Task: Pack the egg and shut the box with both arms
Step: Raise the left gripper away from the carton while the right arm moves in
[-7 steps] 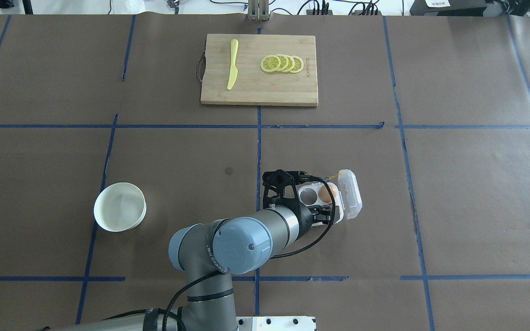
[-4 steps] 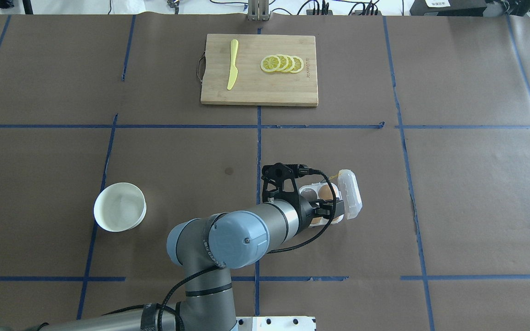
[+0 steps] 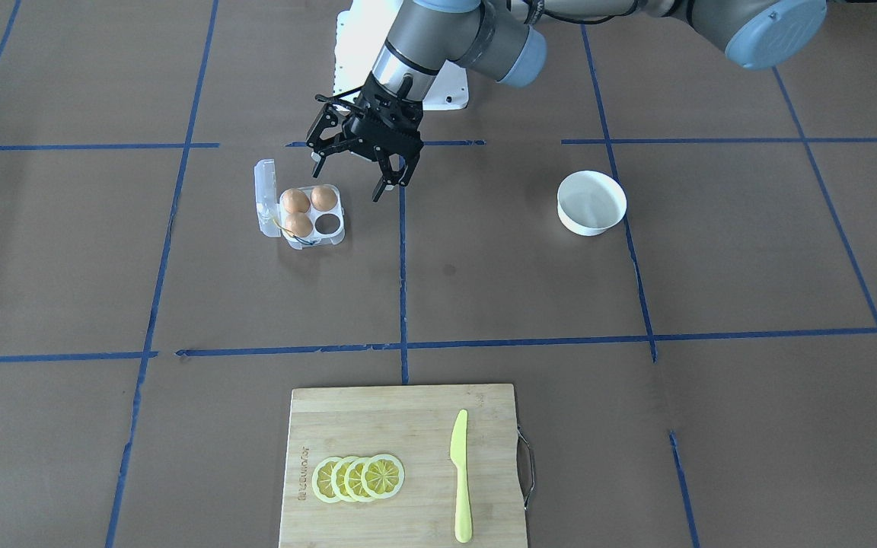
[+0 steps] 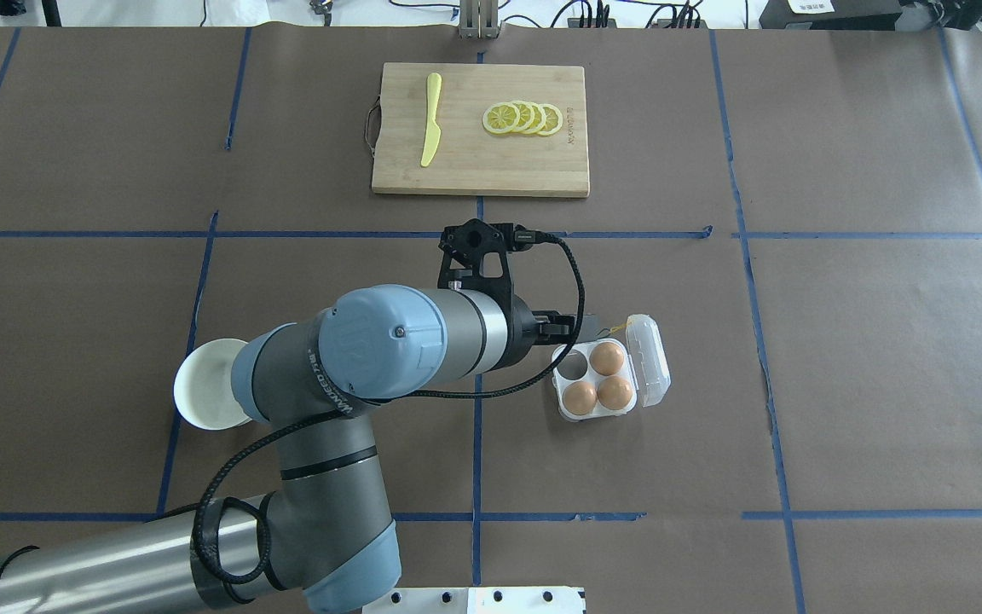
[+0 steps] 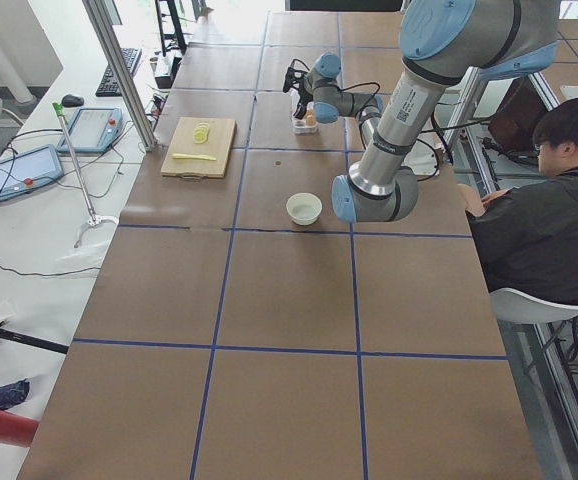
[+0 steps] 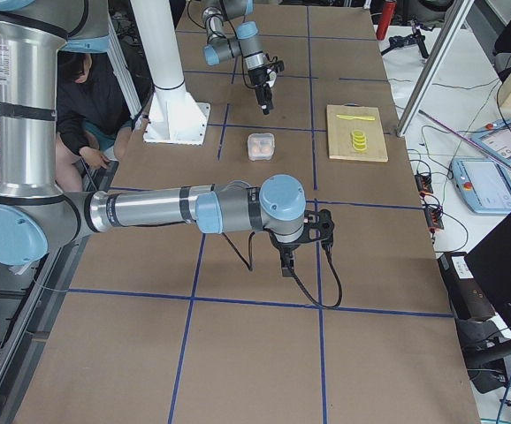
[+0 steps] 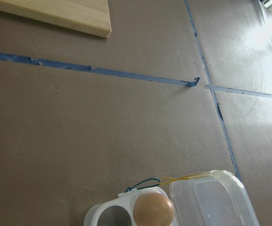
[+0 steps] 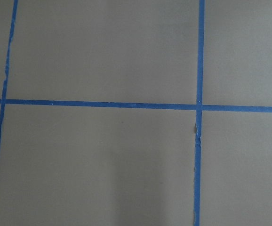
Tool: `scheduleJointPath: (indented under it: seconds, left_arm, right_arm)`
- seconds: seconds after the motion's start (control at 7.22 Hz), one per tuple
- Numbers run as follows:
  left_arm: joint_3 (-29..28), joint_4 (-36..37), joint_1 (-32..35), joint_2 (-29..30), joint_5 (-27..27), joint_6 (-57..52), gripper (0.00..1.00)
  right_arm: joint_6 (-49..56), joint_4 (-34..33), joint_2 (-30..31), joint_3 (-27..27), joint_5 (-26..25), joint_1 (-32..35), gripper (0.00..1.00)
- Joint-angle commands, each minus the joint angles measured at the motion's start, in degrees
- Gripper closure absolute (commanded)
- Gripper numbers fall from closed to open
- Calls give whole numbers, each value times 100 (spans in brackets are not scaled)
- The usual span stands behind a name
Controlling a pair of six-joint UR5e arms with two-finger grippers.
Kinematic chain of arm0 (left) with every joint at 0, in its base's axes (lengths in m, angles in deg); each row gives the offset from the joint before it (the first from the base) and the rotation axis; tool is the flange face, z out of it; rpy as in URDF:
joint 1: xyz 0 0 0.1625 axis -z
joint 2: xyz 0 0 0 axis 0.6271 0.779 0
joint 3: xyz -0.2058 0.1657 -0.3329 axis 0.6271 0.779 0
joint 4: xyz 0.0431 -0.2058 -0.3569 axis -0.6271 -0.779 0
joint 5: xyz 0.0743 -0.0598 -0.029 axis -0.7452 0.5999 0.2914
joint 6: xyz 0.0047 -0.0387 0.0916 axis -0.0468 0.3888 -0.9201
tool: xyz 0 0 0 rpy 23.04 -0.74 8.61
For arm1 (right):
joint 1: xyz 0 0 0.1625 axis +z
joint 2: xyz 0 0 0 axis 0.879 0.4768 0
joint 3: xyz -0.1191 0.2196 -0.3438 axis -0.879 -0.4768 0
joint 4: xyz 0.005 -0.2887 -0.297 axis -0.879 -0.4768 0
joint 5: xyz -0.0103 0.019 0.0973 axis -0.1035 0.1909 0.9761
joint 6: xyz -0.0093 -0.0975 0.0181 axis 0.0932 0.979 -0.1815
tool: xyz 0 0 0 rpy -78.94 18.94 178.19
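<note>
Right of centre in the overhead view, the box (image 4: 597, 378) sits on the table (image 4: 798, 341) with its clear lid (image 4: 649, 360) swung open along the right edge. The lid's long axis runs up and down the frame with a slight tilt. Tray and lid together stretch left to right, and a yellow string (image 4: 619, 327) trails from the upper edge. Three eggs (image 4: 607, 358) fill three cups and look round from above; the upper-left cup (image 4: 574, 365) is empty. The left pincer (image 3: 349, 176) hangs with its fingers spread wide and nothing between them. In the front-facing view the box lies just below and left of it, near but not touching. The right pincer (image 6: 285, 268) shows only in the right side view, lower centre, well apart from the box, and I cannot tell whether its fingers are apart or together.
</note>
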Motion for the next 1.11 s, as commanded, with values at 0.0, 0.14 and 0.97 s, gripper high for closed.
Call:
scheduleJointPath:
  seconds: [0.0, 0.14, 0.97]
  left_arm:
    - [721, 1377, 411, -68, 266, -490, 0]
    - [1177, 1940, 630, -190, 319, -954, 0]
    - [2251, 2631, 2414, -1340, 926, -3063, 0]
  right_arm:
    - [-1268, 130, 14, 675, -46, -608, 0]
    - [-1944, 775, 40, 686, -125, -985, 0]
    - [-6519, 3805, -266, 642, -2391, -4660, 71]
